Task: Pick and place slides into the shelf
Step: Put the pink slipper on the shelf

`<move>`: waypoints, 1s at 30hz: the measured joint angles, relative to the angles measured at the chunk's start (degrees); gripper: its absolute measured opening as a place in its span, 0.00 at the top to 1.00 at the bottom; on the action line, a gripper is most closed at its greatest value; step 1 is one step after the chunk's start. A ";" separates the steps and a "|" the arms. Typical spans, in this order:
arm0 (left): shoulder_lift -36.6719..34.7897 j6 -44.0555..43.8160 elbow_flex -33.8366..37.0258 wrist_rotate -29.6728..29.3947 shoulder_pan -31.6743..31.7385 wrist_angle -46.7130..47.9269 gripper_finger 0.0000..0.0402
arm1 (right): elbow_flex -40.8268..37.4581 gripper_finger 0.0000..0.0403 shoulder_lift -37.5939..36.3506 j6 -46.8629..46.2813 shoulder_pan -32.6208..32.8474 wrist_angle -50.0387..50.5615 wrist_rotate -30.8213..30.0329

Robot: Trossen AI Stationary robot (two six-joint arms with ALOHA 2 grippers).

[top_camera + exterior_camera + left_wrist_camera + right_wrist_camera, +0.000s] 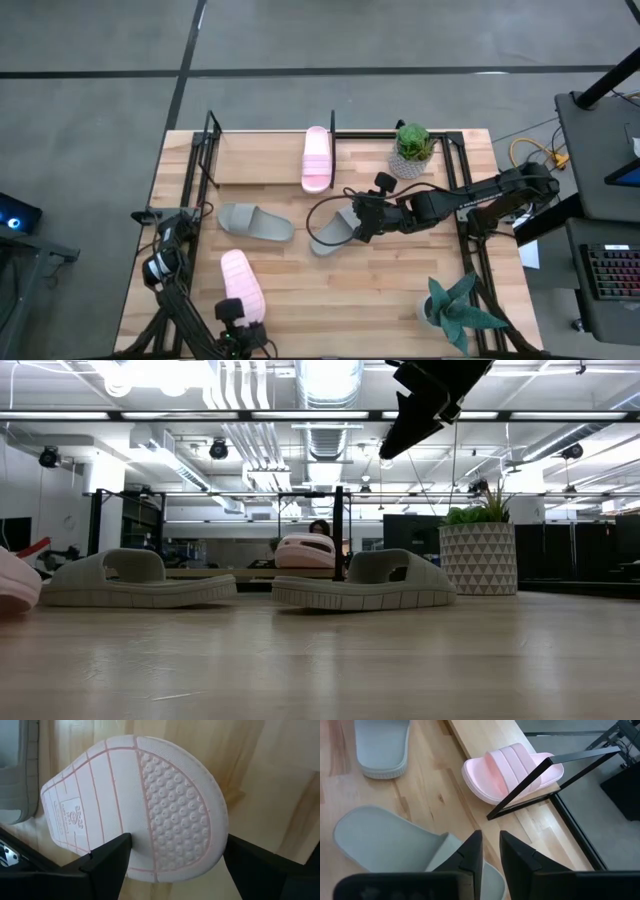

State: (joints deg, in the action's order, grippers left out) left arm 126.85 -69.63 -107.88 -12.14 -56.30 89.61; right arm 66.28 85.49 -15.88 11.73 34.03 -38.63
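At the near tabletop (380, 270) edge, the left gripper (175, 865) is straddling a pink slide (242, 287) with fingers spread wide, not yet clamping. Mid-table, the right gripper (362, 220) is hovering with fingers nearly together over one grey-green slide (335, 233); another grey-green slide (256, 221) is lying nearby. Farthest, only the second pink slide (317, 158) is sitting on the shelf (260, 160), which is leaving open board only on the left between black uprights.

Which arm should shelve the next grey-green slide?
Right, probably. The right hand hangs over the nearer grey-green slide, close to the shelf already holding one pink slide. The left hand sits open at the table's front, by the other pink slide.
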 joint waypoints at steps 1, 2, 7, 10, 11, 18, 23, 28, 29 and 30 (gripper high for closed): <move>-0.03 0.34 0.46 -0.04 0.15 0.07 0.28 | 0.00 0.86 0.00 0.00 0.00 -0.01 0.00; -0.03 0.74 1.05 -0.13 0.32 0.35 0.29 | 0.00 0.87 0.00 0.00 0.00 -0.02 0.00; -0.12 1.48 3.43 -0.58 0.73 0.46 0.38 | 0.00 0.87 0.00 0.00 0.00 -0.07 0.02; -0.14 2.39 3.43 -0.79 0.79 0.39 0.46 | 0.00 0.87 0.00 0.00 0.00 -0.09 0.02; -0.20 2.54 3.43 -0.87 0.79 0.39 0.48 | 0.00 0.87 0.00 0.00 0.00 -0.09 0.02; -0.46 2.54 3.45 -1.84 0.84 0.37 0.60 | 0.00 0.87 0.00 0.00 0.00 -0.11 0.02; -1.65 2.61 3.49 -2.13 0.84 0.39 0.70 | 0.00 0.87 0.00 0.00 0.00 -0.10 0.02; -4.49 2.46 3.65 -6.80 0.84 0.61 0.87 | 0.00 0.87 0.00 0.00 0.00 -0.16 0.02; -5.41 1.89 3.67 -7.94 0.86 0.62 0.90 | 0.00 0.87 0.00 0.00 0.00 -0.24 0.02; -6.55 1.03 3.67 -9.02 0.86 0.80 0.94 | 0.00 0.87 0.00 0.00 0.00 -0.31 0.02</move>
State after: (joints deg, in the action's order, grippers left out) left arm 120.30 -68.60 -104.20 -21.16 -55.44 90.41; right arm 66.28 85.49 -15.88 11.73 33.72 -38.61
